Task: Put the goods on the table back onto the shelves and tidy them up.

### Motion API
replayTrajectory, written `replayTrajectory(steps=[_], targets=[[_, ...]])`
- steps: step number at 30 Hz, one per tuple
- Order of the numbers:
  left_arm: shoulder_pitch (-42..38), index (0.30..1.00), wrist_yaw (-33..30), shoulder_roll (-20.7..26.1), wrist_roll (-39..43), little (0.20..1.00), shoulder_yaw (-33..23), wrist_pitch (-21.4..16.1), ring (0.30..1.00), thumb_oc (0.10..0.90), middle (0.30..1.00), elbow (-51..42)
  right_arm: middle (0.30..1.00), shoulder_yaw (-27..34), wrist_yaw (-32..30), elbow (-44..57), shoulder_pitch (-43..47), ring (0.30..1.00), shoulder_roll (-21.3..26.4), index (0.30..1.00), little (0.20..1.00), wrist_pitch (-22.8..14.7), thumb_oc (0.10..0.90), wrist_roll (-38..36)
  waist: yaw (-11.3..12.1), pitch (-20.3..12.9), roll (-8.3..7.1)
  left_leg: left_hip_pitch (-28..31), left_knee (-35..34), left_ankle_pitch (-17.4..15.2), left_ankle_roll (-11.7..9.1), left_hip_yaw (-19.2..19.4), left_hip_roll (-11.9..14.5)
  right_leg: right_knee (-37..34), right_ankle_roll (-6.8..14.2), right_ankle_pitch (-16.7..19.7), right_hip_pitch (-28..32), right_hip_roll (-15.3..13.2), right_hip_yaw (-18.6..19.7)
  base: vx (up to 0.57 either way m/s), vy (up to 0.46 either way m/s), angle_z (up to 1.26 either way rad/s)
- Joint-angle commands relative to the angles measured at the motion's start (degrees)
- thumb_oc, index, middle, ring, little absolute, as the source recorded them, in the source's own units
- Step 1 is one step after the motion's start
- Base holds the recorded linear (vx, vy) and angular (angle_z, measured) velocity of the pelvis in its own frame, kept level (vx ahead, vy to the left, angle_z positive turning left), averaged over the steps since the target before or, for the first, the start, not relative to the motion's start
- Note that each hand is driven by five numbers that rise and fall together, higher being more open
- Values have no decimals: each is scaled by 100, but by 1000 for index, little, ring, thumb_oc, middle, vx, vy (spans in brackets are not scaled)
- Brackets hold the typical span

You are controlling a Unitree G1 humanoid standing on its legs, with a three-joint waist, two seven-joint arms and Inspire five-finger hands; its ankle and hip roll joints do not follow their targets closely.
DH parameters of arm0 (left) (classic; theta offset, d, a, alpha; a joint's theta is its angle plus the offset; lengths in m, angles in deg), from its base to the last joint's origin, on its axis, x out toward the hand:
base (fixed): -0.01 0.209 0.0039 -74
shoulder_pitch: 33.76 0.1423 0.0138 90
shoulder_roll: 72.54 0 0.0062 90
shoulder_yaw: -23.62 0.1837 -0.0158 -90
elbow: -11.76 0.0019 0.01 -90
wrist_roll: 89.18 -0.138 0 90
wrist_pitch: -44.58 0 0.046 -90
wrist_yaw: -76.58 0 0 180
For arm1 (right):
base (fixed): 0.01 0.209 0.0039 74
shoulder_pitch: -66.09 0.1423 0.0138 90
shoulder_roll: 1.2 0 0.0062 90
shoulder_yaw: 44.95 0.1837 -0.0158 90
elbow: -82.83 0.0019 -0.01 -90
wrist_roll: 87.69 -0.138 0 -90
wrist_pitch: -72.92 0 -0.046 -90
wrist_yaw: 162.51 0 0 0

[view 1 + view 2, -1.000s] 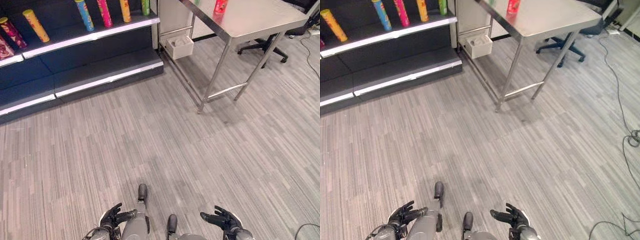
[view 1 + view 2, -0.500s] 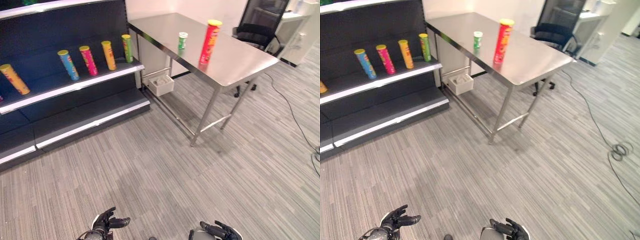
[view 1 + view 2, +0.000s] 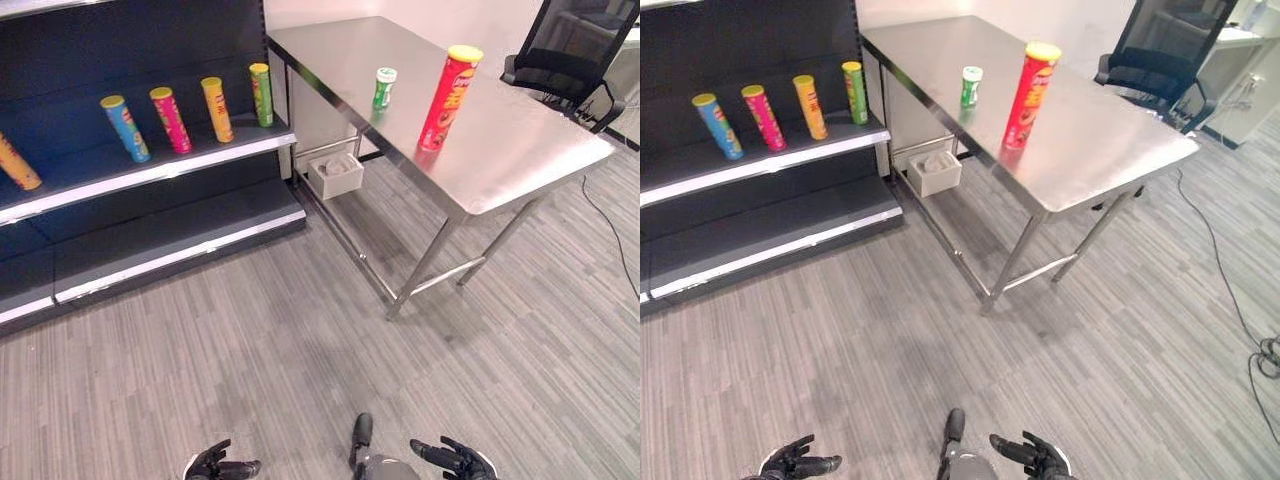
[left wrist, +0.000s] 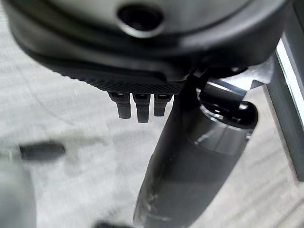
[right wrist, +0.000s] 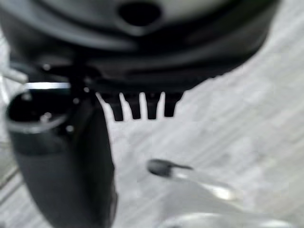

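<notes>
Nearest us, our left hand [image 3: 220, 467] and right hand [image 3: 452, 460] hang low over the floor, fingers loosely spread and holding nothing. Farther off stands the steel table [image 3: 520, 150], bearing a tall red can [image 3: 447, 98] and a small green can [image 3: 383, 88], both upright and well apart. Beyond, on the dark shelf [image 3: 150, 175], five cans stand in a row. We judge we are at the approach step; next we must close on the table and reach for a can
</notes>
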Motion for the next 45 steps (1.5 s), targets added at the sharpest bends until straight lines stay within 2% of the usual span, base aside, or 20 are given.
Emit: replayTrajectory(steps=[1, 2, 3, 4, 6, 9, 10, 11, 12, 13, 21, 22, 24, 25, 27, 29, 31, 32, 35, 45], targets=[[-212, 900, -50, 238, 157, 900, -24, -186, 900, 800, 900, -280, 900, -176, 34, 109, 102, 900, 394, 900, 900, -223, 800, 91, 78, -112, -72, -880, 288, 1134, 6, -121, 319, 21, 984, -214, 199, -467, -50, 234, -435, -40], [-234, 900, -65, 231, 344, 900, -36, -145, 900, 800, 900, -380, 900, -318, 32, 147, 161, 900, 374, 900, 900, -220, 800, 84, 186, 46, -134, -1494, 1668, 1646, -51, -241, 468, 21, 730, -478, 493, -365, -154, 172, -359, -12], [-233, 900, -65, 232, 344, 900, -36, -145, 900, 800, 900, -380, 900, -319, 32, 147, 161, 900, 374, 900, 900, -220, 800, 84, 182, 42, -136, -1499, 1667, 1648, -50, -243, 466, 21, 731, -478, 490, -367, -156, 222, -464, 8], [-250, 900, -74, 204, 442, 900, -8, -131, 900, 800, 900, -438, 900, -415, 5, 213, 222, 900, 348, 900, 900, -221, 800, 78, 271, 204, -208, -1874, 2467, 1981, -18, -45, 749, 21, 553, -668, 718, -308, -277, 170, -284, 16], [-240, 900, -58, 180, 453, 900, -9, -118, 900, 800, 900, -447, 900, -442, -3, 232, 241, 900, 339, 900, 900, -206, 800, 79, 322, 244, -179, -1947, 2535, 1944, 12, 114, 886, 21, 514, -795, 819, -223, -283, 163, -201, 11], [-227, 900, -47, 126, 425, 900, 1, -117, 900, 800, 900, -410, 900, -454, -17, 370, 227, 900, 324, 900, 900, -191, 800, 28, 383, 277, -149, -2515, 1974, 1795, 10, 506, 875, 21, 566, -922, 967, -269, -250, 205, -2, -1], [-209, 900, -55, 98, 352, 900, 56, -108, 900, 800, 900, -392, 900, -491, -6, 451, 182, 900, 320, 900, 900, -183, 800, 72, 429, 262, -40, -2723, 422, 1750, 33, 683, 562, 21, 673, -1035, 1084, -253, -145, 404, 154, 31], [-178, 900, -50, 81, 318, 900, 56, -110, 900, 800, 900, -364, 900, -507, -16, 451, 131, 900, 346, 900, 900, -202, 800, 159, 520, 213, 66, -2757, -613, 1957, 65, 363, 227, 21, 699, -1134, 1225, -163, -80, 843, 241, -1], [-175, 900, -5, 68, 222, 900, 70, -109, 900, 800, 900, -252, 900, -483, -2, 346, 68, 900, 360, 900, 900, -231, 800, 255, 553, 163, 215, -3014, -1351, 2419, -188, 215, 44, 21, 665, -1354, 1583, 47, 65, 696, 172, 1], [-150, 900, 2, 74, 213, 900, 47, -109, 900, 800, 900, -242, 900, -479, 11, 346, 44, 900, 348, 900, 900, -230, 800, 253, 566, 152, 224, -2929, -1351, 2500, -195, 270, 62, 21, 658, -1371, 1630, 66, 116, 608, 136, -35], [-85, 900, -41, 133, 258, 900, -29, -134, 900, 800, 900, -188, 900, -509, 98, 26, 11, 900, 188, 900, 900, -184, 800, 354, 692, -210, -75, -2303, -1342, 1919, 309, 470, -141, 239, 905, -1507, 2005, -393, 378, 262, 147, -72], [-143, 900, -39, 211, 255, 900, -37, -121, 900, 800, 900, -195, 900, -498, 82, -103, 33, 900, 157, 900, 900, -171, 800, 415, 703, -204, -130, -2132, -1351, 1715, 471, 526, -251, 1060, 1059, -1420, 1669, -609, 428, 236, 310, -20], [-272, 900, -67, 326, 215, 900, 2, -117, 900, 800, 900, -182, 900, -358, 28, -174, 73, 900, 150, 900, 900, -170, 800, 306, 545, -10, -139, -1804, -1351, 1488, 686, 548, -400, 2564, 1299, -586, 832, -869, 594, 127, 269, -18], [-274, 900, -66, 324, 215, 900, 2, -117, 900, 800, 900, -181, 900, -357, 28, -175, 75, 900, 151, 900, 900, -169, 800, 306, 552, -22, -130, -1820, -1351, 1492, 684, 553, -387, 2552, 1295, -570, 818, -856, 599, -3, 133, -21], [-350, 900, -65, 423, 203, 900, 56, -107, 900, 800, 900, -271, 900, -188, -34, -90, 68, 900, 175, 900, 900, -188, 800, 135, 363, 181, 24, -1651, -1351, 1355, 760, 492, -332, 3476, 1172, -481, 162, -926, 619, 78, 169, 22], [-395, 900, -82, 475, 155, 900, 40, -122, 900, 800, 900, -278, 900, -3, -74, -137, 10, 900, 200, 900, 900, -175, 800, 1, 356, 143, -31, -1488, -1351, 1105, 634, 538, -333, 2453, 1199, -712, 226, -1414, 135, 217, -10, 32], [-458, 900, -164, 518, 77, 900, 1, -101, 900, 800, 900, -90, 900, 120, -128, -344, 3, 900, 285, 900, 900, -150, 800, 39, 287, 173, -136, -1413, -1351, 1055, 531, 495, -289, 1040, 1247, -460, 410, -1354, 53, 185, -180, 12], [-430, 900, -104, 513, 30, 900, 22, -115, 900, 800, 900, -72, 900, 173, -148, -467, -19, 900, 278, 900, 900, -136, 800, 5, 273, 115, -189, -1394, -1351, 1069, 536, 467, -305, 915, 1308, -480, 552, -1248, 294, 189, -143, 5], [-316, 900, -77, 475, 78, 900, -25, -131, 900, 800, 900, -85, 900, 345, -154, -581, -91, 900, 300, 900, 900, -154, 800, -93, 313, -65, -296, -1362, -1351, 1078, 485, 533, -264, 470, 1326, -455, 776, -1138, 208, 144, -106, 8], [-284, 900, -44, 430, 119, 900, -73, -132, 900, 800, 900, -43, 900, 871, -237, -970, -251, 900, 559, 900, 900, -174, 800, -264, 239, -192, -277, -1317, -1351, 1059, 364, 521, -119, 88, 1272, -592, 1085, -972, 20, 40, -41, -8]])
